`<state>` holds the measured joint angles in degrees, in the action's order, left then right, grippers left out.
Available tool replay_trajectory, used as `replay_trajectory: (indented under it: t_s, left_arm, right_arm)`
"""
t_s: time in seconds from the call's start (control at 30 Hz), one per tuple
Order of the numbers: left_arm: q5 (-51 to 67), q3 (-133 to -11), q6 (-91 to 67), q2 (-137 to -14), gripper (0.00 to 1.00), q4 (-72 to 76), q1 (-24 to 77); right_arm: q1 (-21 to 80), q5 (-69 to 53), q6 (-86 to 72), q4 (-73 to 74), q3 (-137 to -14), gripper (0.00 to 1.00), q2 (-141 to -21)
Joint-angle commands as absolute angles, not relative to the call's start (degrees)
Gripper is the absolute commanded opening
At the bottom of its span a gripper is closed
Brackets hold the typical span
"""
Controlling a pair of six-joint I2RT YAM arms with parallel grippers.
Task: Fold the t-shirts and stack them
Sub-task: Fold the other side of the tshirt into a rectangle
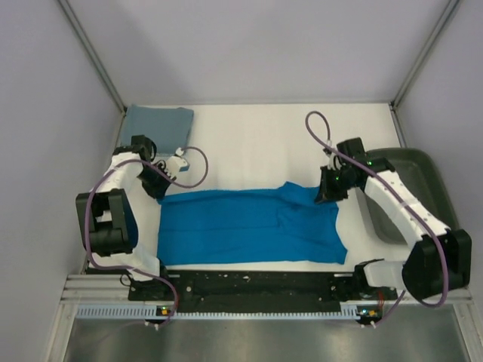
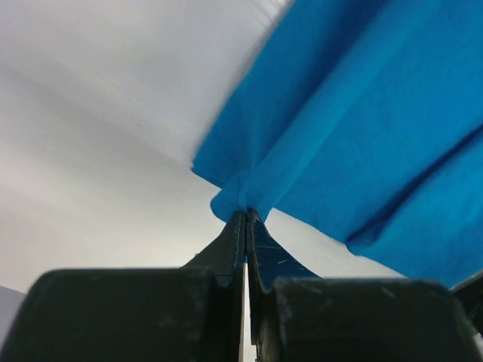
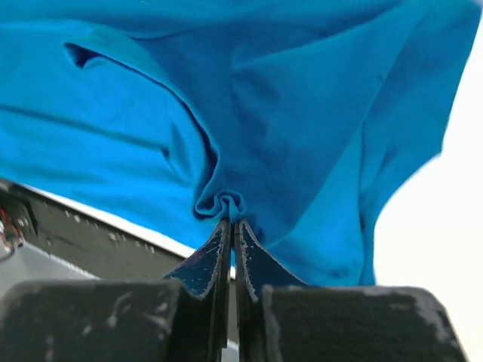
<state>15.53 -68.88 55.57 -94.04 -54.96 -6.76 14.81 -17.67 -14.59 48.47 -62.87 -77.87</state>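
A bright cobalt blue t-shirt (image 1: 249, 226) lies spread across the near middle of the white table. My left gripper (image 1: 160, 188) is shut on its far left corner; in the left wrist view the cloth (image 2: 347, 128) is pinched at my gripper (image 2: 247, 213). My right gripper (image 1: 326, 193) is shut on its far right edge; in the right wrist view a bunched fold of the shirt (image 3: 226, 113) sits at my gripper (image 3: 230, 221). A dusty grey-blue t-shirt (image 1: 157, 121) lies in a square fold at the far left corner.
A dark green tray (image 1: 419, 188) stands at the table's right edge, under the right arm. Grey walls close in the table on the left, right and back. A black rail (image 1: 256, 283) runs along the near edge.
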Motion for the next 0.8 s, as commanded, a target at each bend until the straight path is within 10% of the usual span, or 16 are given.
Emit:
replay_trajectory:
  t_s: [0.0, 0.77]
  left_arm:
    - [10.9, -64.2, 62.5, -88.0, 0.00, -56.2, -6.9]
    - [8.1, -54.5, 65.4, -81.7, 0.00, -57.0, -6.8]
  right_arm:
    - [16.1, -16.5, -21.3, 52.2, -52.8, 0.00, -67.4]
    - [16.3, -9.0, -28.1, 54.1, -42.4, 0.00, -59.9]
